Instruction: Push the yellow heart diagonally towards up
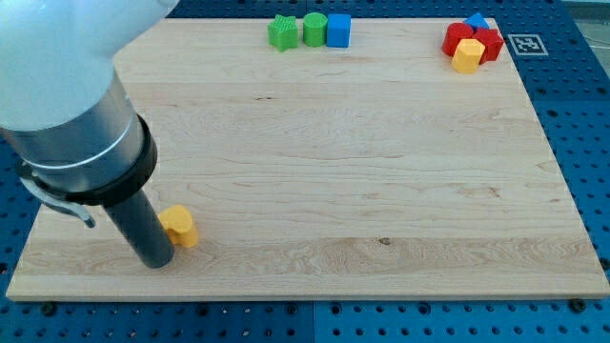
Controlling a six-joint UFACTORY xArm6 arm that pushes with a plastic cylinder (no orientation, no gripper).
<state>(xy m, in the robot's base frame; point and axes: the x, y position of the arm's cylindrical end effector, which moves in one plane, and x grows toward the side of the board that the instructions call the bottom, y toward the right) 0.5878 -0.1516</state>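
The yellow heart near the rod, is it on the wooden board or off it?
On. The yellow heart lies flat on the wooden board near its bottom-left corner, inside the edge, right of my tip.

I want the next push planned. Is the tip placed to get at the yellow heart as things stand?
Probably yes. My tip sits at the yellow heart's lower left, apparently touching it, with nothing between them. No block lies nearby up and to the right on the board.

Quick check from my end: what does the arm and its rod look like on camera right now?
The arm shows as a large pale grey-white rounded housing filling the view's upper left. Below it sits a dark grey metallic cylindrical collar with a thin light band around it. From that, a straight, smooth black rod runs down to my tip. No cables or markings are visible.
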